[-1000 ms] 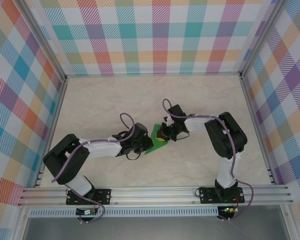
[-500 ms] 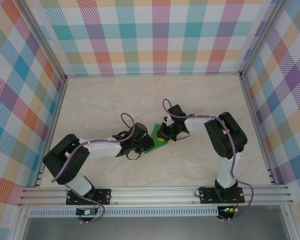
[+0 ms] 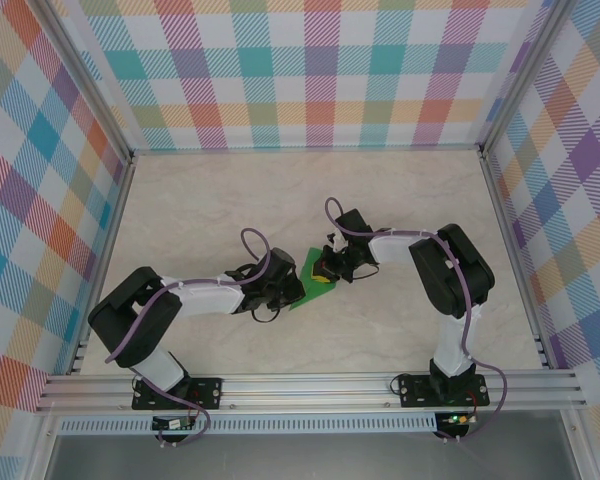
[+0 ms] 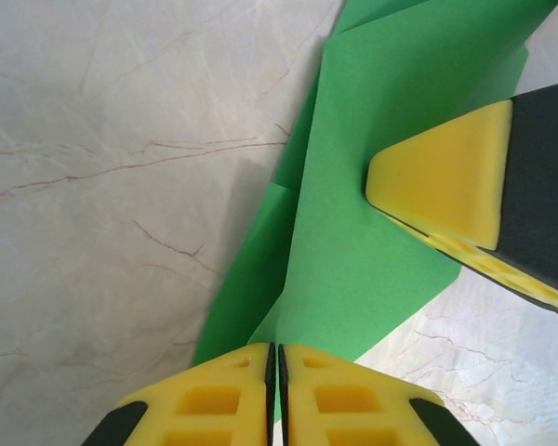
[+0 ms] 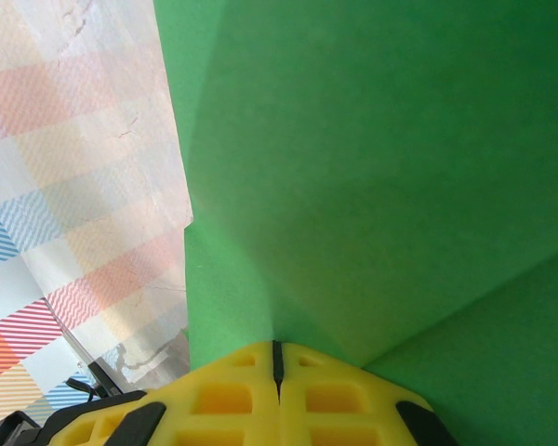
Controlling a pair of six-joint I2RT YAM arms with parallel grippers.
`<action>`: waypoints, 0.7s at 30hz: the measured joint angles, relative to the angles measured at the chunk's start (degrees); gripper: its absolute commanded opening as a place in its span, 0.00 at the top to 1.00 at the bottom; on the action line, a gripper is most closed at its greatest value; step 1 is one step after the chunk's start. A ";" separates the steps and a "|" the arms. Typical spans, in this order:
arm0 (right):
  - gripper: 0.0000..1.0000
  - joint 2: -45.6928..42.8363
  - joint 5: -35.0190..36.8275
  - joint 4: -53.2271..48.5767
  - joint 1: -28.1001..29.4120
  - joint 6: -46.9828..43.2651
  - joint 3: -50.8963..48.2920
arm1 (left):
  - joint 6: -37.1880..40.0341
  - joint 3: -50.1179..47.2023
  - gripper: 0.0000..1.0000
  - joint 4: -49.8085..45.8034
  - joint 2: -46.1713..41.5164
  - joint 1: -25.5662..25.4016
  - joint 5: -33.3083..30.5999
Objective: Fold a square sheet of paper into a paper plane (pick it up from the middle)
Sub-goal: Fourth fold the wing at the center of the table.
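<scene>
- Marble-look table [image 3: 200,210], plaid walls [image 3: 320,70] all round.
- Against a second ago: left arm nudged slightly; folded green sheet of paper [image 3: 314,274] has barely moved, mid-table between both grippers.
- Left gripper [image 4: 272,390]: jaws pressed together, pinching the sheet's near edge.
- Right gripper [image 5: 276,367]: jaws shut, tips pressing down on the sheet.
</scene>
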 measured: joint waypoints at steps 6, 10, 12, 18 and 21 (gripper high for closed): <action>0.97 0.00 0.00 0.00 0.00 -0.02 0.00 | 0.42 0.00 0.91 -0.15 0.42 0.00 -0.46; 0.97 0.00 0.02 -0.02 0.00 0.00 0.00 | 0.59 0.00 0.95 -0.55 0.44 -0.02 -0.81; 0.97 0.00 0.00 -0.04 0.00 -0.02 0.02 | 0.63 0.00 0.97 -1.03 0.46 -0.02 -0.81; 0.97 0.04 0.68 -2.05 0.00 -1.11 1.33 | 0.85 0.00 1.00 -1.53 0.76 -0.02 -0.76; 0.97 0.02 1.40 -3.52 0.11 -2.69 2.36 | 0.87 0.00 1.00 -1.55 0.76 -0.02 -0.76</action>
